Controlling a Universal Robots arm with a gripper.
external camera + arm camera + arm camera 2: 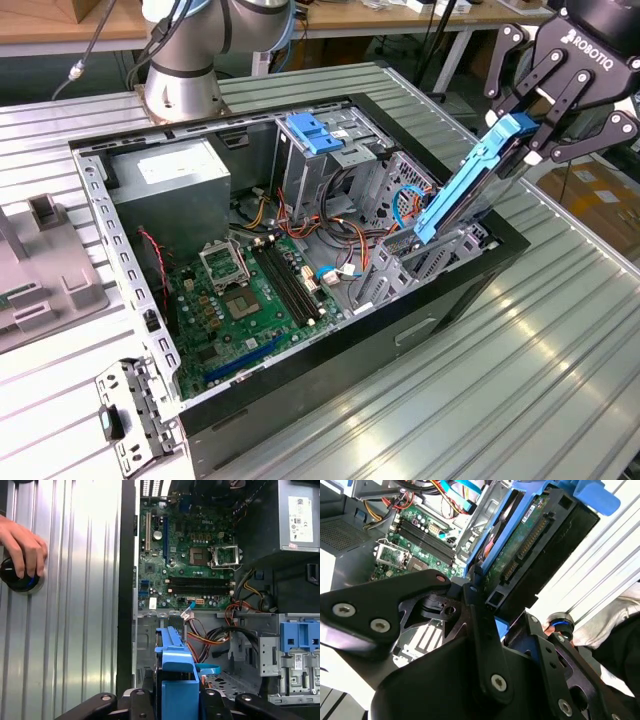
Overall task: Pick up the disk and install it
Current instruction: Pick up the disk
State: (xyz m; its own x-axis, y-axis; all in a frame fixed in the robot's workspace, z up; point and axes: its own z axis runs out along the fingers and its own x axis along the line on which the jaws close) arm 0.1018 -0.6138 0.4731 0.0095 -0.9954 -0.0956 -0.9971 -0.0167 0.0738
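Ribbed aluminium table [520, 380] carries an open computer case [400, 340], wooden workbenches [50, 25] far behind. The gripper [528, 138] is clamped on the disk [465, 185], holding it tilted over the drive cage [425, 265] at the exterior view's right. Loose cables [345, 235] crowd between cage and motherboard [235, 300]. In the first wrist view a person's hand [22, 542] rests on a black knob [17, 580] on the table.

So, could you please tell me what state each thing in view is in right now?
disk: tilted, gripped at its upper end, lower end at the drive cage
gripper: fingers shut on the disk
computer case: lying on its side, open, side panel off
CPU socket: bare, no cooler on it
hand: resting on a black round knob
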